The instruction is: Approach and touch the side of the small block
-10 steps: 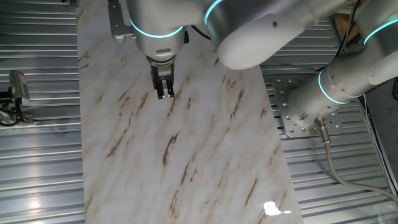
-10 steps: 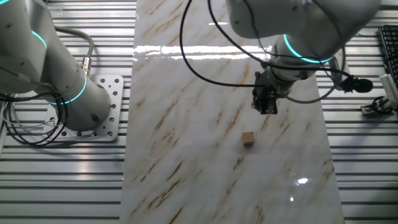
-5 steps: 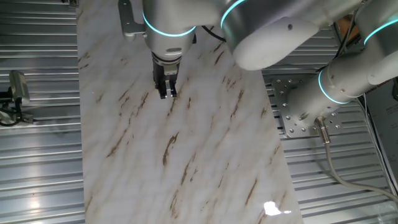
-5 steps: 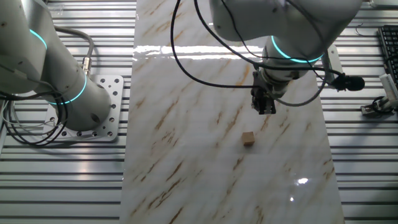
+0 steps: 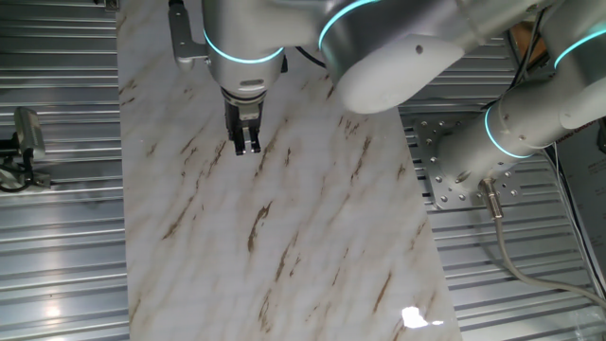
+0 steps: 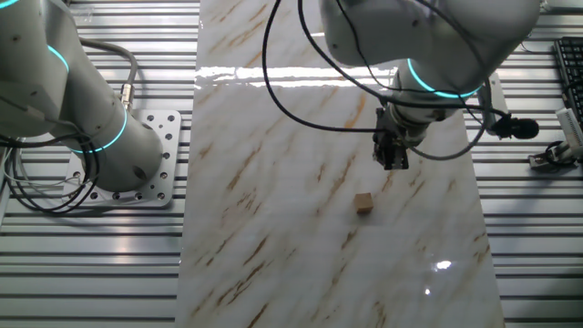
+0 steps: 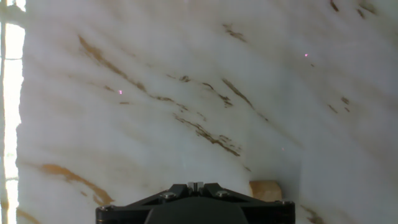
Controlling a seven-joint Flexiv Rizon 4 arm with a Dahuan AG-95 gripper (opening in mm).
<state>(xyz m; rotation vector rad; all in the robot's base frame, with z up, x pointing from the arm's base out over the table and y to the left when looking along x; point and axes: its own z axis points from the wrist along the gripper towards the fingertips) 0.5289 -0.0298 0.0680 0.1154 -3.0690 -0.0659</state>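
The small block (image 6: 364,203) is a tiny tan cube lying on the marble-patterned board (image 6: 273,182). My gripper (image 6: 393,164) hangs above the board, up and to the right of the block, apart from it. Its black fingers are closed together and hold nothing. In the hand view the block (image 7: 265,190) shows at the bottom edge, just right of my gripper (image 7: 196,185). In the one fixed view my gripper (image 5: 248,149) points down at the board (image 5: 312,246), and the block does not show there.
The arm's base plate (image 6: 146,164) lies left of the board on the ribbed metal table (image 6: 91,264). A black cable (image 6: 301,100) loops above the board. A clamp (image 5: 24,142) stands on the table at the left in the one fixed view.
My gripper has shifted slightly sideways over the board. It stays shut. The block has not moved.
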